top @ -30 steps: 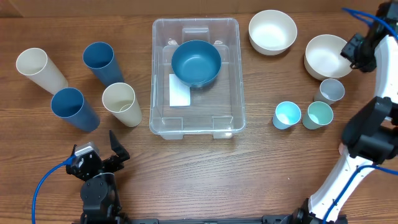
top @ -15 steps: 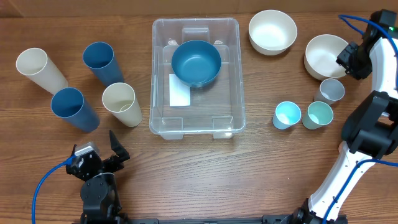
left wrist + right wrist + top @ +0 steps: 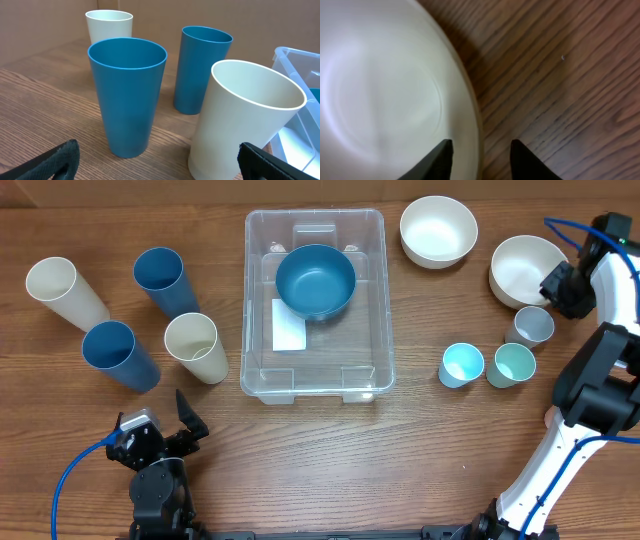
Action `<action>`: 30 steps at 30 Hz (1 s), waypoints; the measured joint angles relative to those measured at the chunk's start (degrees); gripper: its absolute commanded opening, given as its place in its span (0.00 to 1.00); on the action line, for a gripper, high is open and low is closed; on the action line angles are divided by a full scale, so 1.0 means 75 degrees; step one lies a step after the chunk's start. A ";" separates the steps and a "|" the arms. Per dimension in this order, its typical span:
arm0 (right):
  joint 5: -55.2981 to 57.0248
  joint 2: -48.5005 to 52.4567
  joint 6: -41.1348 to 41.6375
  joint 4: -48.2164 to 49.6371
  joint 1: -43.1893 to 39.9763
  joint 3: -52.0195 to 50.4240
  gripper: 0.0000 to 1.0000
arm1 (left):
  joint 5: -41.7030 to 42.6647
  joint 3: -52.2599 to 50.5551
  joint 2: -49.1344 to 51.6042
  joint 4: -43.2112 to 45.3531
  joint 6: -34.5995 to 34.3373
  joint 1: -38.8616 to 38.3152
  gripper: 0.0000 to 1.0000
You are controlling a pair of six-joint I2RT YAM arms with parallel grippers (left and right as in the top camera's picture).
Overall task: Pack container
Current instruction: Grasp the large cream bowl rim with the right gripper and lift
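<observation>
The clear container (image 3: 385, 300) stands at the table's middle with a white label (image 3: 289, 326) on its bottom and a blue bowl (image 3: 315, 280) inside; its corner shows in the left wrist view (image 3: 300, 60). My right gripper (image 3: 556, 283) is open, its fingers (image 3: 480, 159) straddling the right rim of a white bowl (image 3: 522, 268), one finger inside the white bowl (image 3: 385, 95) and one outside. My left gripper (image 3: 158, 430) is open and empty at the front left, with its fingers (image 3: 157, 160) facing the tall cups.
Tall cups stand left of the container: cream (image 3: 55, 285), blue (image 3: 160, 278), blue (image 3: 115, 352), cream (image 3: 195, 345). A second white bowl (image 3: 438, 230) is back right. Small cups, light blue (image 3: 460, 365), teal (image 3: 513, 364) and grey (image 3: 532, 326), stand at the right.
My right gripper has moved down and slightly left, from beyond the white bowl's right side onto its right rim. The left arm has not moved.
</observation>
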 measured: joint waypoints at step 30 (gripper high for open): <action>-0.1314 0.0073 -0.0810 -0.2454 0.0332 0.5455 0.04 | 0.0000 0.0000 0.0000 0.0000 0.0000 0.0000 1.00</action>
